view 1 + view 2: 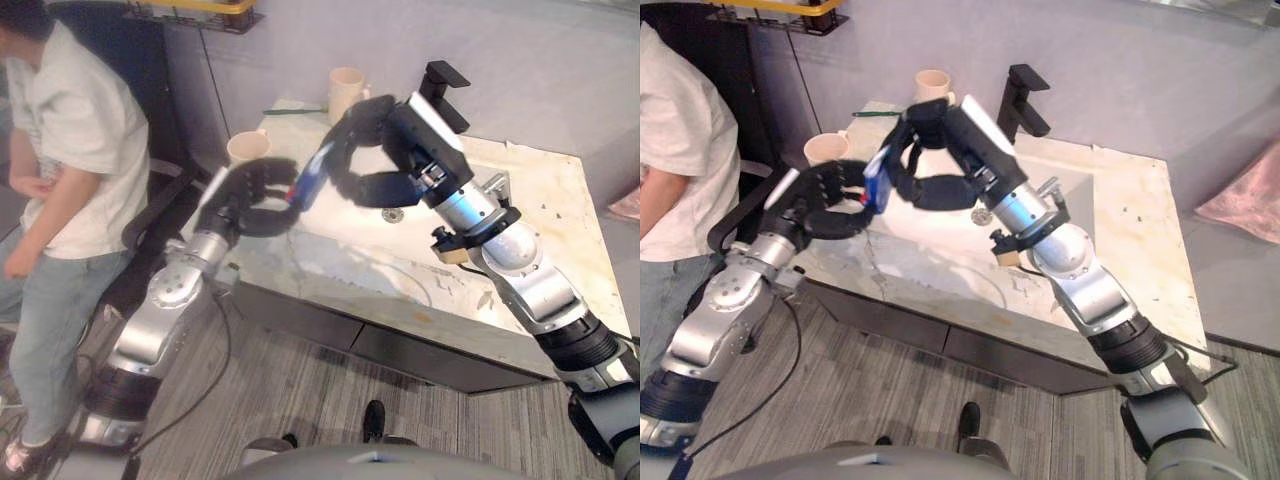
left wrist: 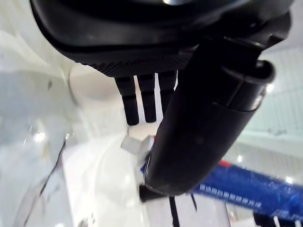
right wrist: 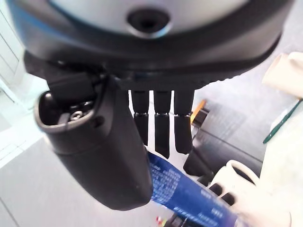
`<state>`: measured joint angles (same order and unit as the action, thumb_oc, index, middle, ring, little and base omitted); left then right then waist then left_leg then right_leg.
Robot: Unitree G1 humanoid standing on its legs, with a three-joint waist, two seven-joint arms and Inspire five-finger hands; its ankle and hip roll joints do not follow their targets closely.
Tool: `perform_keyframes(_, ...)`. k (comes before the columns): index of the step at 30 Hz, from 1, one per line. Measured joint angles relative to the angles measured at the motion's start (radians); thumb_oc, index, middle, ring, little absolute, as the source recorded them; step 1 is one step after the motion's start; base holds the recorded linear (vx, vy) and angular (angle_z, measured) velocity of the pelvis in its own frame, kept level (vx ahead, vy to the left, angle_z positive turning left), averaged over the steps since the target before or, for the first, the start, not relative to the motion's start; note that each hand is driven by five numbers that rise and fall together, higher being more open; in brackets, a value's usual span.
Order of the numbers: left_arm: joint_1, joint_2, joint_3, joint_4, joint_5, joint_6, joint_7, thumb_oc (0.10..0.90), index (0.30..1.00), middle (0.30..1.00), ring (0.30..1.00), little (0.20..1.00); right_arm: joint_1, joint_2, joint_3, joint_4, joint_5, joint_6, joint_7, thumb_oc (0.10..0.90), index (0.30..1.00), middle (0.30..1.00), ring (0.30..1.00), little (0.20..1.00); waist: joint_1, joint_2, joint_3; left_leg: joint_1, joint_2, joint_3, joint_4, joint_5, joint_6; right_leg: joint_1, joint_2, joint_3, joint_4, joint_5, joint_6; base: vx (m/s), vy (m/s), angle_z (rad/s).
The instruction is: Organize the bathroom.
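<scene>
Holding a blue tube (image 1: 877,178) over the near-left part of the marble bench (image 1: 1140,250), I have both hands on it at once. My right hand (image 1: 940,165) has its fingers (image 3: 161,127) curved over the upper end of the tube, with the thumb (image 3: 102,156) closing in from the other side, so that hand is wrapped round it. My left hand (image 1: 825,200) meets the tube from below; its fingers (image 1: 262,178) are curled in a ring about the lower end (from my left wrist the blue body shows just past my thumb (image 2: 208,123)). The tube stands tilted, its top leaning toward the basin (image 1: 340,225) sunk in the bench.

Beside my left hand, on the bench's left edge, stands a pale mug (image 1: 247,147). A second pale mug (image 1: 346,88) stands at the far-left corner of the bench, and a green toothbrush (image 1: 296,110) lies flat just beside it. A black tap (image 1: 1020,100) rises at the far side of the basin. Off the left side of the bench sits a person (image 1: 70,150) in a white shirt and jeans. Above them, on the wall, hangs a wire shelf (image 1: 190,14).
</scene>
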<state>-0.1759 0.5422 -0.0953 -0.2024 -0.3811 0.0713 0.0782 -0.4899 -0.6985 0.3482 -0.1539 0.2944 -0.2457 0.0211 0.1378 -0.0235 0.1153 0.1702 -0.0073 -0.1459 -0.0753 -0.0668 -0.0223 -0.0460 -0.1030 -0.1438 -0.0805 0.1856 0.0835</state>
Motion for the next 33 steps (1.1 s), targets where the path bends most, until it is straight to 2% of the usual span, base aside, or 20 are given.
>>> perform_keyframes(1,0.022,-0.010,0.047,-0.003,0.029,-0.038,0.028,0.800,0.900,0.900,0.900,0.900,0.002,0.000,-0.013,0.006,-0.039,-0.009,-0.063,0.400,0.300,0.300,0.300,0.300,0.015,0.000,0.000,-0.007,0.001,-0.015,0.002,0.001,-0.002,0.001,-0.002,-0.014,0.000,-0.001,-0.002,-0.01,0.039,0.20)
perform_keyframes(3,0.065,-0.028,0.114,-0.003,0.039,-0.073,0.067,0.800,0.900,0.900,0.900,0.900,0.004,-0.001,-0.052,0.012,-0.087,-0.017,-0.137,0.400,0.300,0.300,0.300,0.300,0.036,0.000,0.000,-0.011,0.003,-0.028,0.003,0.002,-0.005,0.003,-0.002,-0.026,0.000,-0.003,-0.005,-0.02,0.050,0.25)
perform_keyframes(6,0.141,-0.049,0.165,-0.003,0.038,-0.097,0.099,0.800,0.900,0.900,0.900,0.900,0.003,-0.003,-0.124,0.033,-0.129,-0.026,-0.278,0.400,0.300,0.300,0.300,0.300,0.066,-0.001,0.001,-0.019,0.000,-0.064,0.010,0.004,-0.007,0.018,-0.012,-0.062,0.000,-0.010,-0.003,-0.01,0.051,0.33)
perform_keyframes(10,0.208,-0.061,0.139,-0.003,0.056,-0.117,0.093,0.800,0.900,0.900,0.900,0.900,-0.022,-0.004,-0.157,0.064,-0.129,-0.031,-0.402,0.400,0.300,0.300,0.300,0.300,0.115,-0.009,0.005,-0.027,-0.007,-0.087,0.021,0.004,-0.006,0.027,-0.021,-0.081,0.000,-0.013,0.001,-0.01,0.062,0.25)
perform_keyframes(11,0.228,-0.058,0.116,-0.003,0.078,-0.130,0.086,0.800,0.900,0.900,0.900,0.900,-0.040,-0.004,-0.159,0.099,-0.130,-0.039,-0.436,0.400,0.300,0.300,0.300,0.300,0.129,-0.021,0.012,-0.034,-0.015,-0.108,0.029,0.004,-0.005,0.035,-0.032,-0.101,0.000,-0.019,0.005,-0.01,0.065,0.40)
perform_keyframes(14,0.227,-0.040,0.087,-0.004,0.075,-0.154,0.059,0.800,0.900,0.900,0.900,0.900,-0.044,-0.005,-0.163,0.120,-0.133,-0.046,-0.476,0.400,0.300,0.300,0.300,0.300,0.137,-0.052,0.029,-0.078,-0.039,-0.142,0.072,0.001,0.001,0.030,-0.054,-0.129,0.004,-0.015,0.011,0.00,0.049,0.39)
perform_keyframes(15,0.226,-0.029,0.070,-0.004,0.075,-0.159,0.055,0.800,0.900,0.900,0.900,0.900,-0.044,-0.005,-0.162,0.120,-0.134,-0.046,-0.487,0.400,0.300,0.300,0.300,0.300,0.138,-0.055,0.035,-0.097,-0.050,-0.154,0.098,-0.006,0.008,0.019,-0.066,-0.129,0.028,-0.016,0.014,0.06,0.013,0.56)
perform_keyframes(17,0.222,-0.022,0.028,-0.004,0.075,-0.162,0.037,0.800,0.900,0.900,0.900,0.900,-0.041,-0.009,-0.162,0.121,-0.133,-0.046,-0.513,0.400,0.300,0.300,0.300,0.300,0.104,-0.029,0.060,-0.109,-0.057,-0.210,0.134,-0.009,0.018,0.006,-0.077,-0.064,0.115,-0.021,0.008,0.09,-0.013,0.77)
perform_keyframes(18,0.221,-0.014,0.015,-0.004,0.074,-0.163,0.026,0.800,0.900,0.900,0.900,0.900,-0.037,-0.013,-0.162,0.121,-0.133,-0.046,-0.521,0.400,0.300,0.300,0.300,0.300,0.092,-0.027,0.066,-0.108,-0.059,-0.236,0.141,-0.005,0.022,0.003,-0.078,-0.023,0.149,-0.036,-0.009,0.07,-0.024,0.72)
perform_keyframes(19,0.219,-0.006,0.004,-0.003,0.072,-0.165,0.020,0.800,0.900,0.900,0.900,0.900,-0.037,-0.018,-0.163,0.121,-0.133,-0.050,-0.525,0.400,0.300,0.300,0.300,0.300,0.084,-0.026,0.070,-0.105,-0.059,-0.267,0.147,-0.001,0.024,-0.008,-0.061,0.035,0.163,-0.096,0.001,0.09,-0.072,1.02)
perform_keyframes(20,0.208,0.011,-0.013,-0.001,0.069,-0.166,0.019,0.800,0.900,0.900,0.900,0.900,-0.038,-0.024,-0.166,0.121,-0.135,-0.072,-0.532,0.400,0.300,0.300,0.300,0.300,0.062,-0.043,0.070,-0.128,-0.063,-0.306,0.157,0.003,0.020,0.022,0.005,0.117,0.113,-0.157,0.014,0.11,-0.083,0.92)
perform_keyframes(21,0.201,0.021,-0.013,-0.001,0.068,-0.169,0.013,0.800,0.900,0.900,0.900,0.900,-0.043,-0.028,-0.167,0.119,-0.136,-0.079,-0.532,0.400,0.300,0.300,0.300,0.300,0.064,-0.069,0.078,-0.141,-0.091,-0.318,0.163,0.004,0.019,0.039,0.025,0.149,0.094,-0.156,0.008,0.09,-0.120,0.95)
perform_keyframes(22,0.197,-0.004,-0.024,0.012,0.068,-0.180,0.015,0.800,0.900,0.900,0.900,0.900,-0.043,-0.043,-0.169,0.119,-0.155,-0.091,-0.534,0.400,0.300,0.300,0.300,0.300,0.059,-0.051,0.087,-0.159,-0.104,-0.326,0.197,-0.003,0.016,0.045,0.018,0.161,0.100,-0.147,0.021,0.07,-0.094,0.70)
perform_keyframes(23,0.198,0.009,-0.037,0.012,0.066,-0.184,0.011,0.800,0.900,0.900,0.900,0.900,-0.042,-0.048,-0.171,0.120,-0.171,-0.094,-0.535,0.400,0.300,0.300,0.300,0.300,0.054,-0.053,0.090,-0.176,-0.116,-0.327,0.221,-0.012,0.018,0.046,0.013,0.173,0.096,-0.159,0.018,0.05,-0.124,0.50)
perform_keyframes(29,0.208,0.019,-0.055,0.019,0.068,-0.202,0.017,0.800,0.900,0.900,0.900,0.900,-0.042,-0.046,-0.171,0.161,-0.170,-0.097,-0.532,0.400,0.300,0.300,0.300,0.300,0.086,-0.081,0.107,-0.146,-0.102,-0.333,0.172,0.000,0.007,0.100,0.014,0.163,0.002,-0.127,0.018,0.10,-0.077,0.06)
perform_keyframes(33,0.208,0.018,-0.055,0.019,0.062,-0.202,0.019,0.800,0.900,0.900,0.900,0.900,-0.047,-0.047,-0.170,0.161,-0.170,-0.095,-0.536,0.400,0.300,0.300,0.300,0.300,0.079,-0.081,0.107,-0.123,-0.086,-0.335,0.126,0.016,0.006,0.105,0.017,0.149,0.001,-0.128,0.016,0.10,-0.044,0.00)
